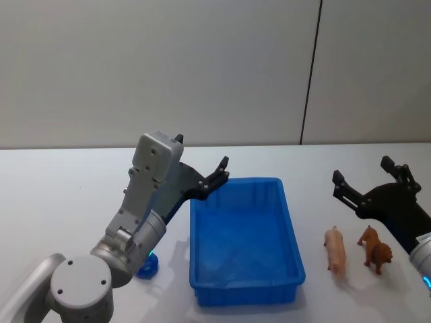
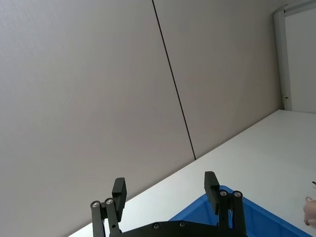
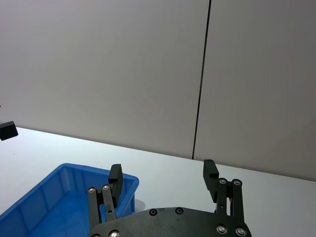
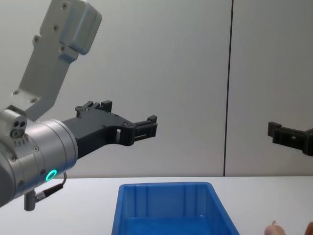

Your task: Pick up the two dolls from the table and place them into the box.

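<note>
left gripper (image 2: 165,183), right gripper (image 3: 163,171) spread empty; pink pig (image 1: 335,247) stands beside brown, perhaps maned doll (image 1: 375,249).

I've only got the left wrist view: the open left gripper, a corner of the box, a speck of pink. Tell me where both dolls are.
Observer: The pig is on the table just right of the box. The brown animal is beside it, farther right.
Operator: Report what's in the box.
Observer: Nothing; its floor is bare.
Operator: Now give me the right gripper.
Observer: It is open, in the air on the animals' side of the box.
</note>
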